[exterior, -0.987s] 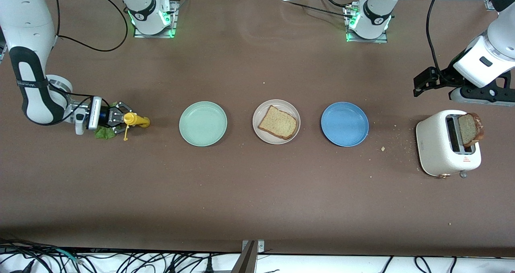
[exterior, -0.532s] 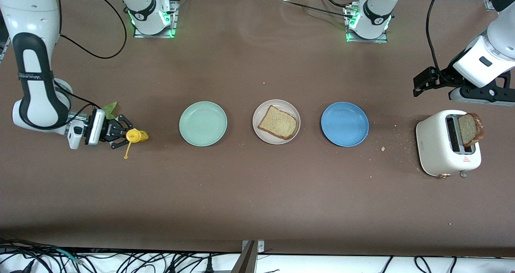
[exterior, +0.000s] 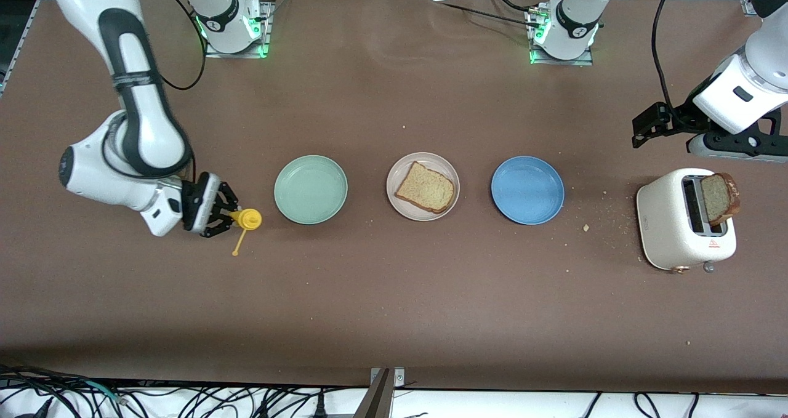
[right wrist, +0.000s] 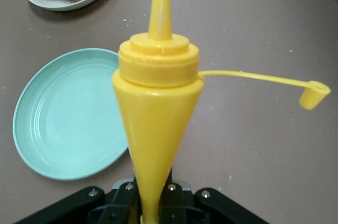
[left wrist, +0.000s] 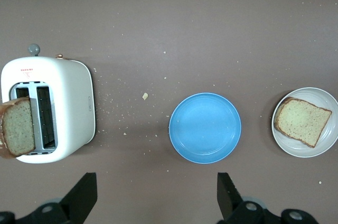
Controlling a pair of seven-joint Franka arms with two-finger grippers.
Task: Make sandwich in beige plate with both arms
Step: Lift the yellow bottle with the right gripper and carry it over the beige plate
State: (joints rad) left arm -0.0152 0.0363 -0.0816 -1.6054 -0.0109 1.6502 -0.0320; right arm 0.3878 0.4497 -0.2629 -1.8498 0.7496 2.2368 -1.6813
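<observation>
Brown tabletop, crumb-strewn nr white toaster w/ red warning triangle. Right gripper clamped yellow squeeze bottle; left gripper spread wide.

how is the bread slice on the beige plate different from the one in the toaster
The plate slice lies flat in the beige plate; the toaster slice stands upright, half sunk in the toaster slot. The plate slice shows whole; the toaster slice shows only its upper part. Both are brown, with darker crust.
</observation>
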